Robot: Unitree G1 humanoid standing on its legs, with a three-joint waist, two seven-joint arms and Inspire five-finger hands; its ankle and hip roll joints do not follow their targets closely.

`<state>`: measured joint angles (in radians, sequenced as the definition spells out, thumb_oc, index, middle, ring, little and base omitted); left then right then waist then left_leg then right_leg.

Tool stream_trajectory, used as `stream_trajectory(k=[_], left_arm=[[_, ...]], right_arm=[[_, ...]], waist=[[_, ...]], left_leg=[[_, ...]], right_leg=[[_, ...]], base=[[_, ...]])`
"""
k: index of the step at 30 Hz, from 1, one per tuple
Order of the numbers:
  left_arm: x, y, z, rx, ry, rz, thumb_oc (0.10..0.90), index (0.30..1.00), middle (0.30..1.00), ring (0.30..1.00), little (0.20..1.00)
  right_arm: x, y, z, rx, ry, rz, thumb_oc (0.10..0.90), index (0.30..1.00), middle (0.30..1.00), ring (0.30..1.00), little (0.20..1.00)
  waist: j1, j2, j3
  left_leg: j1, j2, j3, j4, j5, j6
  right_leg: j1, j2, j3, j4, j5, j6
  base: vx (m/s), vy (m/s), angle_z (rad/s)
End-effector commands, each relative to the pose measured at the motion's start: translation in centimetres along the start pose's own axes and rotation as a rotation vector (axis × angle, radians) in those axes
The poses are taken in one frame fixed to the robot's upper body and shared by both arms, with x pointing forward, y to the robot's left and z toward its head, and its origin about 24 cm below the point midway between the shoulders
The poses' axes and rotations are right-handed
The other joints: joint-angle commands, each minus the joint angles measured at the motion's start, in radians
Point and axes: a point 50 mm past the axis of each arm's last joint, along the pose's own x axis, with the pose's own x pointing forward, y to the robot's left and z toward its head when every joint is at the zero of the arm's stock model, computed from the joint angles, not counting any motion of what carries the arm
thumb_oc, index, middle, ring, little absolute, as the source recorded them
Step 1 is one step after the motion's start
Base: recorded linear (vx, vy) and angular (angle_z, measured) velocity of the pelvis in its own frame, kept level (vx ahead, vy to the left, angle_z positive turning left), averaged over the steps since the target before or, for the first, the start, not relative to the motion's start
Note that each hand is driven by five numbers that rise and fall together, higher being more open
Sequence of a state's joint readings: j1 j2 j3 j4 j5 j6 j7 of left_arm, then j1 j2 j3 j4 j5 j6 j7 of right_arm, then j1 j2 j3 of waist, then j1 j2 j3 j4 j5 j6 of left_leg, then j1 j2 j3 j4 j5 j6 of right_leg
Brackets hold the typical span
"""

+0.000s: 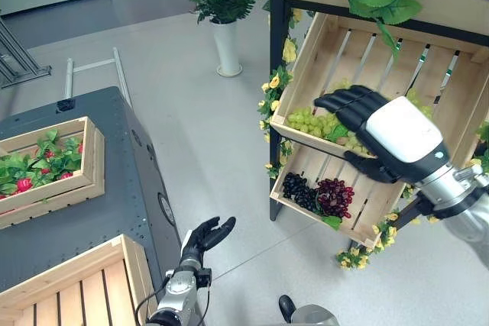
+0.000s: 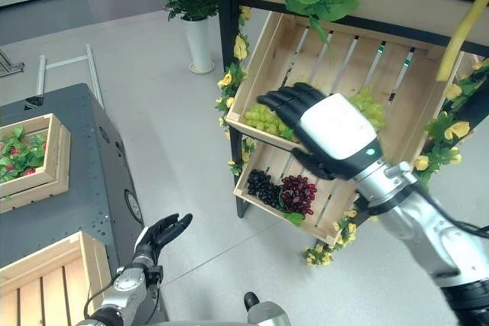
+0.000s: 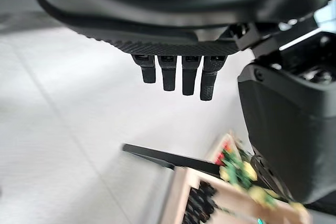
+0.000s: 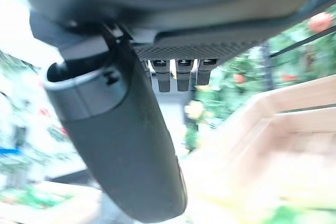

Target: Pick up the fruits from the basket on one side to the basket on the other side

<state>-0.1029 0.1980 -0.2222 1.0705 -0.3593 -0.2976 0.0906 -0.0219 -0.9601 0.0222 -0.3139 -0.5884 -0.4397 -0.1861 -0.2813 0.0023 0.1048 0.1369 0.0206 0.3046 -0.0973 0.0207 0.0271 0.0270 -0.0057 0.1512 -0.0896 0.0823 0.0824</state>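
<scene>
- While the right robot hand hovers over the green grapes in the upper slanted crate of the shelf, the left eye view shows its fingers spread and holding nothing. We'd worry about the tilt: a sloppy pinch could roll the bunch down against the front lip, or tear off loose grapes. The dark grapes and red grapes sit side by side in the lower crate.
- Right eye view gives us more of the right forearm but less of the empty wooden crate on the grey tabletop, which we take as the drop spot. It's well apart from the shelf, so a weak grip could drop fruit on the floor on the way over.
- Left wrist view: the left robot hand has straight, relaxed fingers, nothing in them, hanging high over the floor. It also catches the shelf's lower crate from the side, which the head views don't.
- Right wrist view: thumb and straight fingers, nothing grasped; past them a pale crate wall and greenery, too blurry to place the grapes.
</scene>
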Motion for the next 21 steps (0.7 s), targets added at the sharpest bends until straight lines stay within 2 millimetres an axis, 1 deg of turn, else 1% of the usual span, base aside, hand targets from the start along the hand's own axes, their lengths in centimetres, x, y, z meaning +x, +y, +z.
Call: stream_trajectory(k=[1, 3, 4, 5, 6, 7, 8, 9, 12, 15, 16, 17, 18, 19, 21], left_arm=[[0.0, 1.7, -0.5, 0.105, 0.032, 0.028, 0.800, 0.900, 0.900, 0.900, 0.900], [-0.7, 2.3, -2.7, 0.107, 0.153, 0.084, 0.800, 0.900, 0.900, 0.900, 0.900], [-0.9, 2.7, -3.3, 0.127, 0.193, 0.095, 0.800, 0.900, 0.900, 0.900, 0.900], [-1.1, 2.9, -3.8, 0.161, 0.221, 0.098, 0.800, 0.900, 0.900, 0.900, 0.900], [-1.6, 3.1, -4.8, 0.256, 0.260, 0.090, 0.800, 0.900, 0.900, 0.900, 0.900], [-1.8, 3.2, -5.1, 0.298, 0.270, 0.084, 0.800, 0.900, 0.900, 0.900, 0.900], [-2.3, 3.3, -5.8, 0.385, 0.289, 0.058, 0.800, 0.900, 0.900, 0.900, 0.900], [-2.5, 3.5, -6.1, 0.423, 0.293, 0.047, 0.800, 0.900, 0.900, 0.900, 0.900], [-2.8, 3.8, -6.4, 0.404, 0.297, 0.068, 0.800, 0.900, 0.900, 0.900, 0.900], [-2.9, 3.9, -6.5, 0.384, 0.307, 0.084, 0.800, 0.900, 0.900, 0.900, 0.900], [-2.9, 3.8, -6.6, 0.376, 0.315, 0.084, 0.800, 0.900, 0.900, 0.900, 0.900], [-2.9, 3.8, -6.6, 0.374, 0.314, 0.085, 0.800, 0.900, 0.900, 0.900, 0.900], [-2.9, 3.5, -6.6, 0.364, 0.307, 0.082, 0.800, 0.900, 0.900, 0.900, 0.900], [-2.8, 3.3, -6.5, 0.361, 0.300, 0.078, 0.800, 0.900, 0.900, 0.900, 0.900], [-2.8, 3.0, -6.4, 0.361, 0.279, 0.074, 0.800, 0.900, 0.900, 0.900, 0.900]], right_arm=[[1.0, -1.1, 0.2, 0.083, -0.036, -0.242, 0.800, 0.900, 0.900, 0.900, 0.900], [0.9, 0.5, 0.9, 0.152, -0.041, -0.230, 0.800, 0.900, 0.900, 0.900, 0.900], [0.9, 1.4, 1.3, 0.181, -0.042, -0.219, 0.800, 0.900, 0.900, 0.900, 0.900], [0.9, 2.2, 1.5, 0.197, -0.041, -0.199, 0.800, 0.900, 0.900, 0.900, 0.900], [0.9, 3.4, 1.8, 0.246, -0.023, -0.166, 0.800, 0.900, 0.900, 0.900, 0.900], [1.0, 4.0, 1.9, 0.267, -0.016, -0.150, 0.800, 0.900, 0.900, 0.900, 0.900], [1.0, 5.0, 2.2, 0.304, -0.007, -0.118, 0.800, 0.900, 0.900, 0.900, 0.900], [1.0, 5.7, 2.4, 0.336, -0.005, -0.091, 0.800, 0.900, 0.900, 0.900, 0.900], [0.8, 8.1, 3.1, 0.429, 0.027, -0.010, 0.800, 0.900, 0.900, 0.900, 0.900], [0.5, 10.8, 3.3, 0.493, 0.094, 0.065, 0.800, 0.900, 0.900, 0.900, 0.900], [0.4, 12.2, 3.6, 0.525, 0.128, 0.107, 0.800, 0.900, 0.900, 0.900, 0.900], [0.3, 12.6, 3.7, 0.526, 0.133, 0.116, 0.800, 0.900, 0.900, 0.900, 0.900], [0.0, 14.2, 3.9, 0.552, 0.182, 0.178, 0.800, 0.900, 0.900, 0.900, 0.900], [-0.4, 15.4, 4.1, 0.569, 0.218, 0.215, 0.800, 0.900, 0.900, 0.900, 0.900], [-1.0, 17.0, 4.4, 0.584, 0.267, 0.277, 0.800, 0.900, 0.900, 0.900, 0.900]], waist=[[0.065, -0.036, -0.060], [0.076, -0.037, -0.059], [0.083, -0.047, -0.059], [0.088, -0.048, -0.060], [0.099, -0.049, -0.061], [0.103, -0.049, -0.060], [0.113, -0.048, -0.059], [0.119, -0.046, -0.058], [0.143, -0.040, -0.053], [0.169, -0.038, -0.051], [0.181, -0.036, -0.046], [0.185, -0.036, -0.046], [0.200, -0.035, -0.045], [0.209, -0.034, -0.044], [0.221, -0.033, -0.044]], left_leg=[[0.037, -0.055, -0.018, 0.044, -0.179, 0.029], [0.039, -0.055, -0.025, 0.041, -0.177, 0.027], [0.029, -0.055, -0.015, 0.041, -0.157, 0.024], [0.028, -0.054, -0.018, 0.039, -0.156, 0.023], [0.027, -0.053, -0.026, 0.036, -0.153, 0.022], [0.026, -0.053, -0.031, 0.034, -0.151, 0.021], [0.027, -0.053, -0.040, 0.029, -0.147, 0.018], [0.030, -0.052, -0.049, 0.022, -0.142, 0.017], [0.033, -0.053, -0.068, 0.014, -0.137, 0.013], [0.025, -0.053, -0.082, 0.014, -0.131, 0.008], [0.024, -0.055, -0.096, 0.014, -0.130, 0.007], [0.021, -0.056, -0.097, 0.013, -0.128, 0.007], [0.016, -0.058, -0.112, 0.014, -0.126, 0.005], [0.015, -0.059, -0.122, 0.013, -0.125, 0.006], [0.014, -0.060, -0.135, 0.011, -0.124, 0.005]], right_leg=[[0.021, 0.040, -0.031, 0.006, -0.054, 0.030], [0.025, 0.036, -0.042, 0.006, -0.056, 0.028], [0.016, 0.034, -0.046, 0.008, -0.042, 0.022], [0.015, 0.032, -0.052, 0.008, -0.042, 0.022], [0.016, 0.030, -0.063, 0.007, -0.044, 0.020], [0.017, 0.029, -0.068, 0.007, -0.044, 0.019], [0.019, 0.028, -0.075, 0.007, -0.046, 0.019], [0.022, 0.027, -0.082, 0.006, -0.048, 0.018], [0.030, 0.022, -0.107, 0.002, -0.053, 0.016], [0.032, 0.014, -0.138, 0.002, -0.056, 0.012], [0.040, 0.011, -0.158, 0.002, -0.061, 0.010], [0.038, 0.010, -0.160, 0.002, -0.060, 0.009], [0.041, 0.006, -0.177, 0.002, -0.064, 0.005], [0.044, 0.004, -0.189, 0.002, -0.067, 0.003], [0.050, 0.002, -0.205, 0.002, -0.072, 0.000]], base=[[0.00, -0.079, 0.05], [-0.03, -0.108, 0.02], [-0.06, -0.132, 0.04], [-0.06, -0.141, 0.11], [0.00, -0.082, 0.14], [0.00, -0.093, 0.15], [0.01, -0.080, 0.14], [0.02, -0.087, 0.10], [0.02, -0.073, 0.21], [0.01, -0.065, 0.12], [0.00, -0.055, 0.15], [-0.01, -0.071, 0.19], [-0.01, -0.061, 0.28], [0.00, -0.062, 0.32], [0.02, -0.046, 0.34]])
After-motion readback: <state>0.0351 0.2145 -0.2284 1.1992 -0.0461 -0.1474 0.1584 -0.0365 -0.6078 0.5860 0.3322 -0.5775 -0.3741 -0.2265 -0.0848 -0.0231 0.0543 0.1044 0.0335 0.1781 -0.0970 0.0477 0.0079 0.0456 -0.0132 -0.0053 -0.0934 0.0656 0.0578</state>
